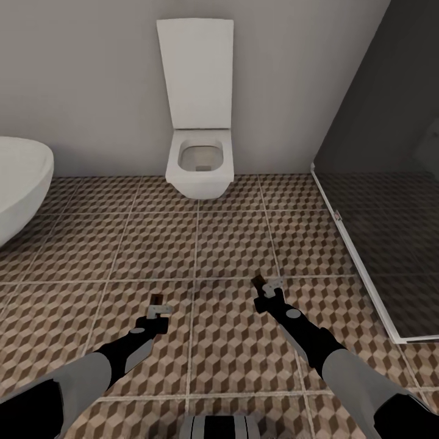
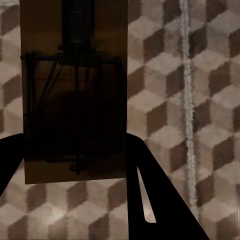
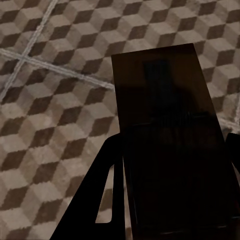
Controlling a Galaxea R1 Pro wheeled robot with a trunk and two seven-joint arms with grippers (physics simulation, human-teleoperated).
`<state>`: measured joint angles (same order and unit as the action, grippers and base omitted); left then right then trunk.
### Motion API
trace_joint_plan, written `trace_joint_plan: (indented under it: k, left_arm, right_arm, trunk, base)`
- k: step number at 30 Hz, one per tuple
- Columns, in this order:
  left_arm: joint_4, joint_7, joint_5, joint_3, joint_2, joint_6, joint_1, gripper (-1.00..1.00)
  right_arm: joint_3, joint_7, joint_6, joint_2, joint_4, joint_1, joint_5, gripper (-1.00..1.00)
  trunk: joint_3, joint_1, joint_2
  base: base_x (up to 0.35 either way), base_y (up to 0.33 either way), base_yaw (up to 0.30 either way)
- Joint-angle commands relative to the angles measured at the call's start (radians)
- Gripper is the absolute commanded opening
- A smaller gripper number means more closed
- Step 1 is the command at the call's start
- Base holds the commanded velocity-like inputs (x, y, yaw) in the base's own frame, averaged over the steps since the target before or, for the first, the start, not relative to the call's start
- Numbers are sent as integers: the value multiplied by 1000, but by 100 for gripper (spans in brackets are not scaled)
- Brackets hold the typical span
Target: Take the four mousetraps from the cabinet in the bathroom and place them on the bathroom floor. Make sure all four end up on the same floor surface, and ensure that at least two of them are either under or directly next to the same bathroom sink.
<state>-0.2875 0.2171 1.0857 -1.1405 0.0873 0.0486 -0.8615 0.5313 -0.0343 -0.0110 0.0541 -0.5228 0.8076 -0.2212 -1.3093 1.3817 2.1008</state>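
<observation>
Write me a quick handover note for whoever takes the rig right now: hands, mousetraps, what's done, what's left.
Left hand: shut on a mousetrap.
Right hand: shut on a second mousetrap.
Both are held above the patterned bathroom floor, facing the toilet, sink at left.
Done: two traps picked up, none set down in view.
Left: place these two under or beside the sink, then fetch the other two from the cabinet.

mousetrap (image 2: pixel 75 95) between jaws, tiled bathroom floor (image 2: pixel 200 90)
</observation>
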Motion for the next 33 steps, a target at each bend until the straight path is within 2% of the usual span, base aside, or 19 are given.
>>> trace_joint_plan:
  k: [1, 10, 19, 33]
  left_arm:
    - [-6, 7, 10, -8, 2, 3, -1, -100]
    - [-50, 12, 8, -3, 11, 4, -1, -100]
    - [-102, 15, 7, -2, 24, 4, -1, -100]
    - [-114, 16, 4, -1, 26, 4, -1, -100]
  right_arm:
    - [6, -2, -1, 1, 0, 1, -12, -100]
    - [6, -2, -1, 1, 1, 1, -12, -100]
    - [7, -2, -1, 0, 1, 1, -12, -100]
    - [7, -2, -1, -1, 1, 1, -12, -100]
  trunk:
    - [-2, 0, 0]
    - [-16, 0, 0]
    - [-59, 34, 63]
    - [-125, 88, 161]
  base:
    - [0, 0, 0]
    - [0, 0, 0]
    - [0, 0, 0]
    - [0, 0, 0]
